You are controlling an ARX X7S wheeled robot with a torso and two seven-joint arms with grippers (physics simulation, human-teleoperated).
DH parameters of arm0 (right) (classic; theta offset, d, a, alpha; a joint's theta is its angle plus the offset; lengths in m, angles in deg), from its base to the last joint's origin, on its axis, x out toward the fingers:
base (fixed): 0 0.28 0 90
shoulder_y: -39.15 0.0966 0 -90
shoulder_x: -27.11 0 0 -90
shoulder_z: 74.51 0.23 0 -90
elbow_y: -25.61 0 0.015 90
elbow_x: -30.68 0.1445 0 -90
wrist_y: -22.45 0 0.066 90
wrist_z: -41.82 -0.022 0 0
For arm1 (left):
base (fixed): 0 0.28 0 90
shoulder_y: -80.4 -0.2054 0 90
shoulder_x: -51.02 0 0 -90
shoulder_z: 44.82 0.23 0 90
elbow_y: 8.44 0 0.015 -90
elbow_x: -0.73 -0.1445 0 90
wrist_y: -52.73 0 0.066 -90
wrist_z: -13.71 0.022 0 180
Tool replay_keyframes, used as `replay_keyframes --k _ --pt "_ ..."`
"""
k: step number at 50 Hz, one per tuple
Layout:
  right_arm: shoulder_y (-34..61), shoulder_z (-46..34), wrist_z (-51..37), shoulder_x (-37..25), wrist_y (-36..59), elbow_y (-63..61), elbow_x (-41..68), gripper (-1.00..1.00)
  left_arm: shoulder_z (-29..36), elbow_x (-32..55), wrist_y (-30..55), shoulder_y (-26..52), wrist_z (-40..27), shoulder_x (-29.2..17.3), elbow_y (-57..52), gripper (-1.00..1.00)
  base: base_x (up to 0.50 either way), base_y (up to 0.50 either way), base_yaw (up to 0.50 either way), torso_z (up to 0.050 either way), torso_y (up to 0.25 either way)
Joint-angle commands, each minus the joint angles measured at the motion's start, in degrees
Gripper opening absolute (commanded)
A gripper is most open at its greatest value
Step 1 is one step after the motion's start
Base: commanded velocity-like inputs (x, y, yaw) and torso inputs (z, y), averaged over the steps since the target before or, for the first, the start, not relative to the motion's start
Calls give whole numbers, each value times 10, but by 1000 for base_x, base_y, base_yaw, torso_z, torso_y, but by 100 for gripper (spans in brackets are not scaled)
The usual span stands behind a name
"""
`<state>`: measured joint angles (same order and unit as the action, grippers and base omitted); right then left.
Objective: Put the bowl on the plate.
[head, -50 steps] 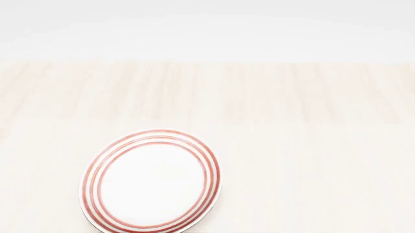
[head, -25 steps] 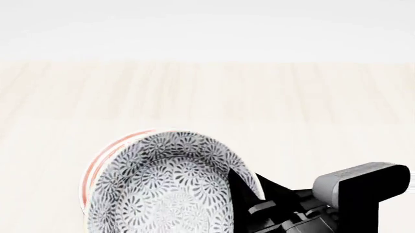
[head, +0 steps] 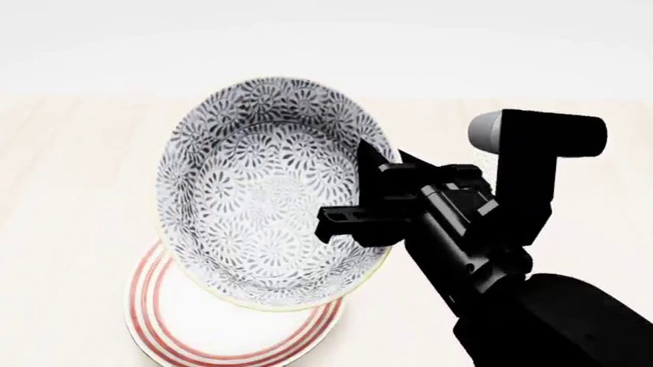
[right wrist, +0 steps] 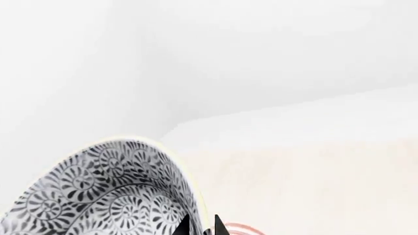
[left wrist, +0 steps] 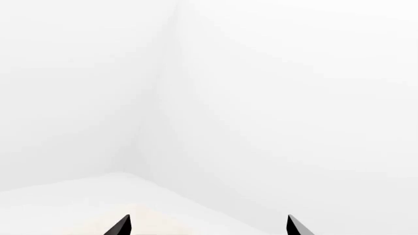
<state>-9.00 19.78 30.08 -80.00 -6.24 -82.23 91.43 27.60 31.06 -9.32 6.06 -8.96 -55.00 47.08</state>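
Observation:
The bowl (head: 265,191), patterned in dark grey-blue flowers with a pale rim, hangs tilted in the air with its inside facing the head camera. My right gripper (head: 381,157) is shut on its right rim, one finger inside and one outside. Below it, partly covered, the white plate (head: 173,325) with red rings lies on the table. In the right wrist view the bowl (right wrist: 98,191) fills the near side, the right gripper (right wrist: 201,224) pinches its rim, and a bit of the plate (right wrist: 238,228) shows beyond. My left gripper (left wrist: 207,226) is open and holds nothing.
The pale wooden table (head: 82,168) stretches away to white walls. My right arm (head: 540,321) takes up the lower right of the head view. The left wrist view faces a bare white wall corner.
A second ago only the plate showed. The bowl, in my right gripper, then came in from below and has since risen well above the plate, uncovering its near part.

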Motion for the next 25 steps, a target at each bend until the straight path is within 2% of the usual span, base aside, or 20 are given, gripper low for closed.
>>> replay_keyframes --k 1,5,14,17,25 --pt "67 -31 14 26 -31 153 -53 -100 -5 10 3 -5 -3 -2 -8 100 0 0 0 0 0" --pt "78 -34 11 33 -31 193 -58 -100 -5 13 3 -6 -4 -2 -9 100 0 0 0 0 0" --pt "78 -35 10 32 -33 194 -56 -100 -4 14 2 -6 -6 -4 -9 100 0 0 0 0 0" --pt "90 -6 -4 47 -8 249 -22 -100 -3 15 1 -6 -6 -5 -9 100 0 0 0 0 0" --pt "126 -18 16 63 -24 371 -42 -100 -4 17 0 -5 -6 -7 -4 100 0 0 0 0 0"
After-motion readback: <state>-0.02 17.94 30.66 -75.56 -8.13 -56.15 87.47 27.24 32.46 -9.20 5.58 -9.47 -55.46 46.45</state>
